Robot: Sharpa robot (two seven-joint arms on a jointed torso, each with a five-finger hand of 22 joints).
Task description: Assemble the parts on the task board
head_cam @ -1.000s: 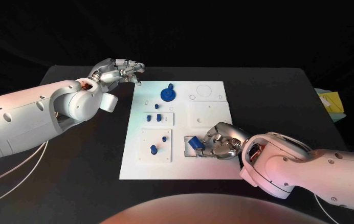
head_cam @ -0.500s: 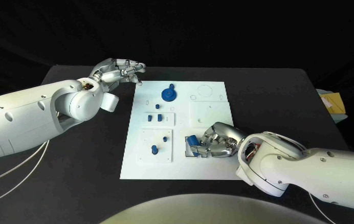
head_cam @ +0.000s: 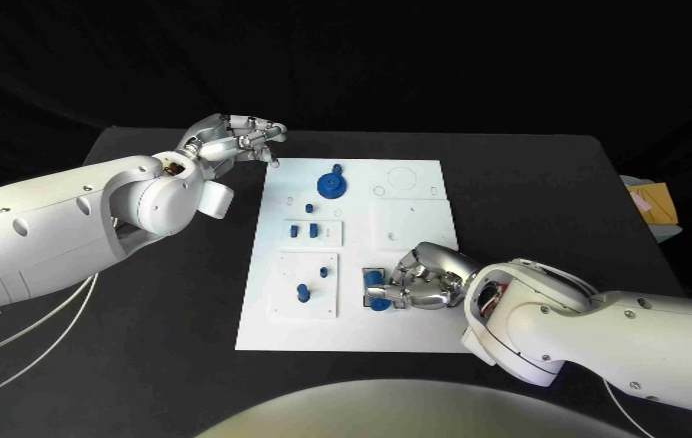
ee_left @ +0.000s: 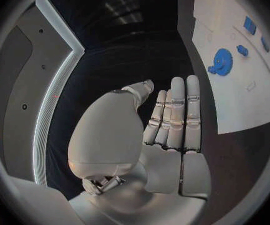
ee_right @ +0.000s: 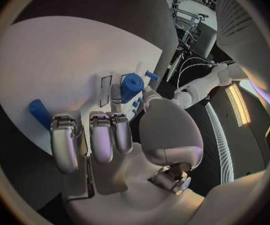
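Note:
The white task board [head_cam: 411, 333] lies mid-table. My right hand [head_cam: 421, 284] is raised above its near right part, over a rectangular recess. It pinches a short blue cylinder [ee_right: 132, 85] between thumb and fingers, seen from above as a blue part [head_cam: 376, 279]. A finger lies across the cylinder. A blue gear [head_cam: 330, 184] sits at the far end. Small blue parts [head_cam: 312, 228] stand in the left plates. My left hand [head_cam: 231, 140] hovers off the board's far left corner, fingers straight, holding nothing.
Another blue part [head_cam: 302, 292] stands in the near left plate. The board's far right plate with round holes [head_cam: 402, 175] is bare. A yellow object [head_cam: 652, 199] lies off the table's right edge. Black table surrounds the board on all sides.
My right hand has shifted slightly with the blue part, still over the recess. The same blue part now shows on both sides of a finger. The left hand stayed still.

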